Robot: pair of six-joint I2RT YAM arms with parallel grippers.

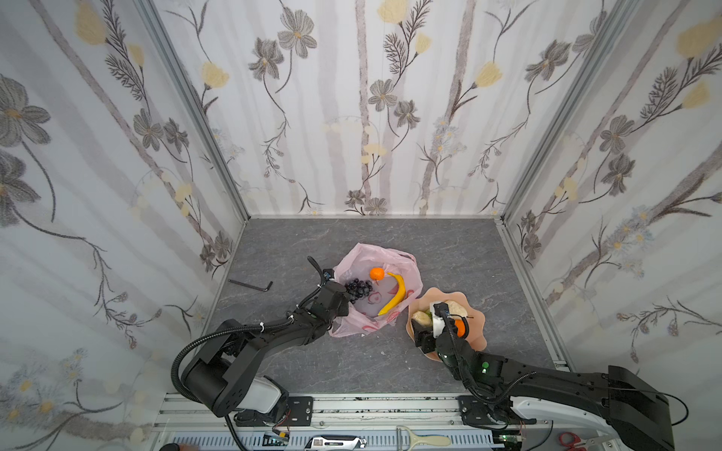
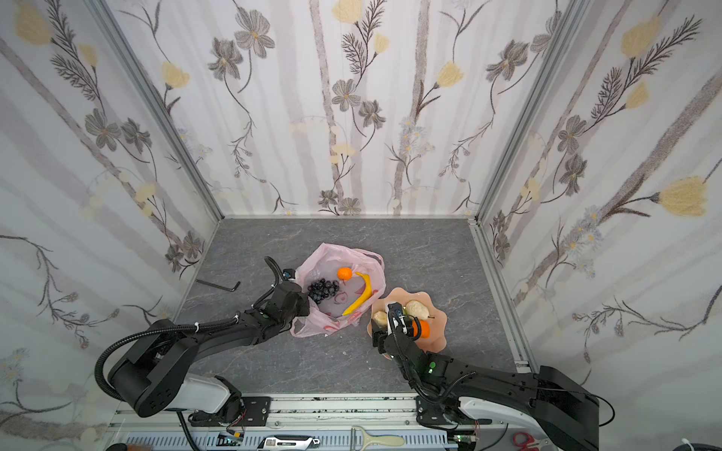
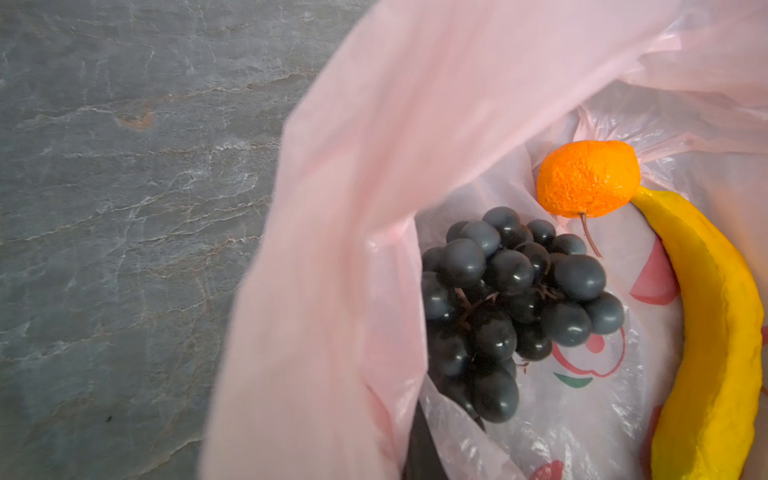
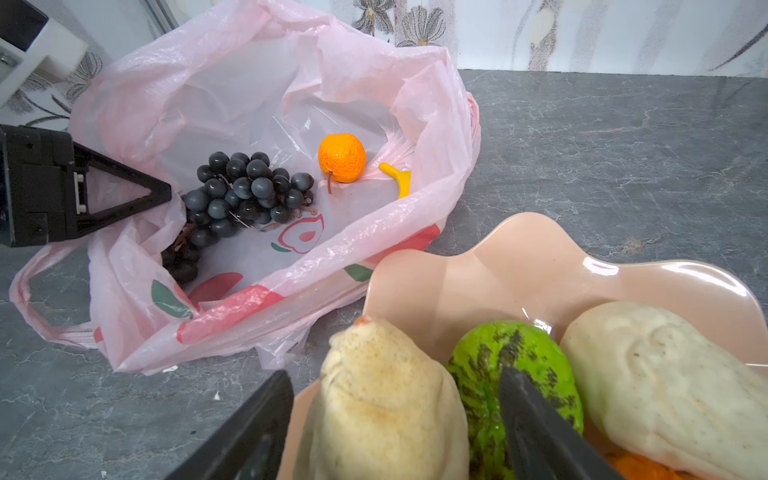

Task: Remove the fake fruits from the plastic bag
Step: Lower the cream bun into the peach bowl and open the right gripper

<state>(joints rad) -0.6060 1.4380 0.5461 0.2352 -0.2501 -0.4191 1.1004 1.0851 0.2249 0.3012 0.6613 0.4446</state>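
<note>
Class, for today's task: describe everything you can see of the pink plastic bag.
The thin, translucent pink plastic carrier bag is crinkled, printed with red and green fruit marks. It lies on the grey marbled table, mouth open upward, one loop handle flat beside it. The left claw pinches its rim. Inside lie a dark grape bunch, a round orange and a yellow banana.

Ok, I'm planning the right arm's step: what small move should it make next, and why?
Probably lift the right gripper straight up off the dish. Its jaws stand open around a beige fruit already lying there, while grapes, orange and banana wait in the plastic bag, whose rim the left gripper pinches.
</note>
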